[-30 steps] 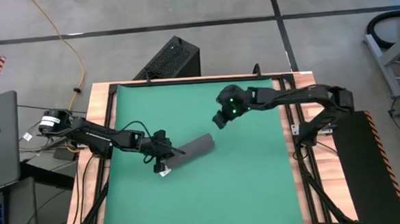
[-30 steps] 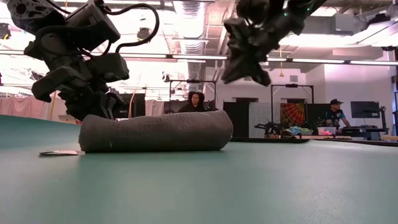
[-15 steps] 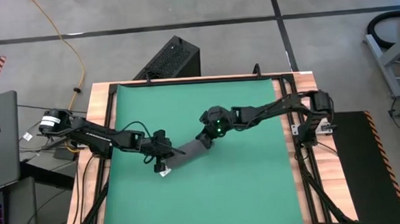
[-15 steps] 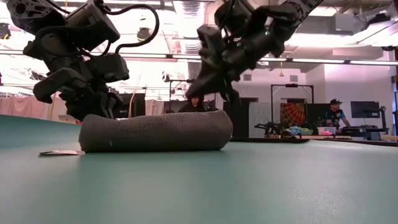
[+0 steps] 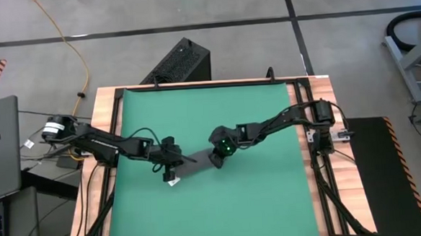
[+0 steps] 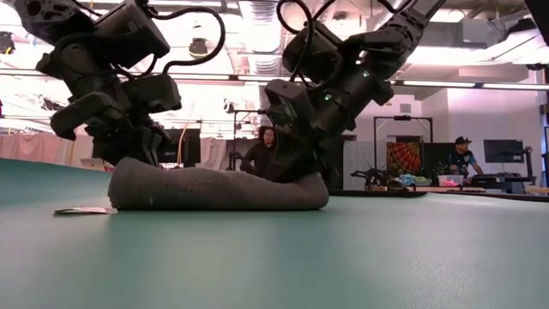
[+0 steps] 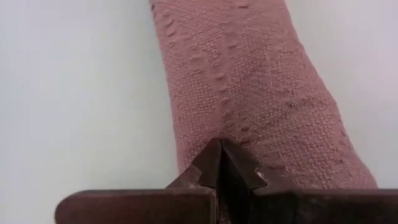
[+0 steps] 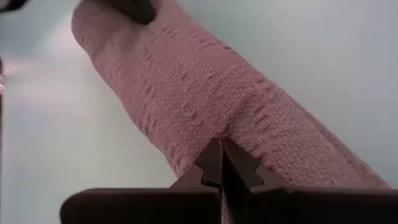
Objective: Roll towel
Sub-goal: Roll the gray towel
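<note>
The dark grey towel [image 5: 197,164] lies rolled into a log on the green mat [image 5: 265,202], slanting from near-left to far-right. Its white tag [image 5: 173,182] lies flat on the mat at its left end and also shows in the low view [image 6: 81,210]. My left gripper [image 5: 175,161] is shut at the roll's left end. My right gripper [image 5: 218,155] is shut at the roll's right end. In the low view the roll [image 6: 214,190] is high at its left and sunk under my right gripper [image 6: 296,167]. My left gripper sets its shut fingertips [image 7: 221,158] on the top of the roll near its left end [image 7: 249,112], slanting down from the table's left. The roll lies on the mat. My right gripper presses its shut fingertips [image 8: 222,158] down into the roll's right end [image 8: 249,118], slanting down from the table's right. The cloth is creased and dented in there, and the roll stays on the mat.
The mat's near half and far half are bare green. Wooden table rails [image 5: 103,138] run along both sides. A black box [image 5: 179,62] stands beyond the far edge. People [image 6: 268,142] show in the room behind the table.
My right gripper has gone from above the mat's far right toward the towel, down and toward the table's left, and now presses on the roll's right end. That end has sunk and flattened; the left end keeps its height.
</note>
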Controlling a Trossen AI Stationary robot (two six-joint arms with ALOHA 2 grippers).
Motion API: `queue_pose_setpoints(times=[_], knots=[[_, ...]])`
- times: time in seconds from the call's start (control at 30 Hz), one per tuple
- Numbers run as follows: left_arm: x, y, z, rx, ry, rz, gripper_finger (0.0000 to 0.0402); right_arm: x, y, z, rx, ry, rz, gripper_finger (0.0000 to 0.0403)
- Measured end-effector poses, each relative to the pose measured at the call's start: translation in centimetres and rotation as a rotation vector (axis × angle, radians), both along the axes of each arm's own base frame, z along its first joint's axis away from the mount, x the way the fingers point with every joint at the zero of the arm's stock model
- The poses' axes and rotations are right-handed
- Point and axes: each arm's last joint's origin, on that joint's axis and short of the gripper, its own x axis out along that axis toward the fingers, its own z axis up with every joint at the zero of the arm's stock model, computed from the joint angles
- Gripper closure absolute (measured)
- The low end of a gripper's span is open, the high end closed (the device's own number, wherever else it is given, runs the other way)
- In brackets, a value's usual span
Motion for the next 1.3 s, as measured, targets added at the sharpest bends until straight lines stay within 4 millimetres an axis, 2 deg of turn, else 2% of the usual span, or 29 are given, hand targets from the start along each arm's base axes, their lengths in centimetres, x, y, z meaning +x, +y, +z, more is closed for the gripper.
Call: queue_pose_setpoints(times=[0.13,0.27,0.4,0.5,0.63,0.73,0.83,1.07,1.3], knots=[[0.7,-0.1,1.5,-0.013,0.035,0.013,0.0402,-0.2,0.5,-0.3,-0.030,0.030,-0.013,0.0379],[1.2,-0.4,4.9,-0.004,0.059,0.024,0.0401,-0.4,0.6,-0.5,-0.066,0.058,-0.034,0.0379],[1.6,-0.7,9.4,-0.023,-0.124,0.208,0.0402,-0.4,0.5,-0.5,-0.075,0.058,-0.026,0.0379],[1.4,-1.6,10.5,-0.104,-0.373,0.388,0.0402,-0.4,0.5,-0.4,-0.083,0.049,-0.023,0.0379],[-0.2,-4.3,8.6,-0.179,-0.680,0.541,0.0401,-0.2,0.5,-0.4,-0.106,0.029,-0.025,0.0379],[-1.3,-6.2,6.2,-0.223,-0.764,0.588,0.0402,-0.2,0.5,-0.4,-0.107,0.027,-0.025,0.0379],[-1.0,-7.4,4.5,-0.205,-0.756,0.617,0.0401,-0.2,0.4,-0.3,-0.109,0.024,-0.025,0.0379],[2.2,-9.4,2.1,-0.146,-0.676,0.636,0.0402,-0.2,0.4,-0.4,-0.112,0.023,-0.028,0.0379],[1.9,-10.6,-1.2,-0.195,-0.640,0.757,0.0401,-0.2,0.4,-0.4,-0.112,0.024,-0.029,0.0379]])
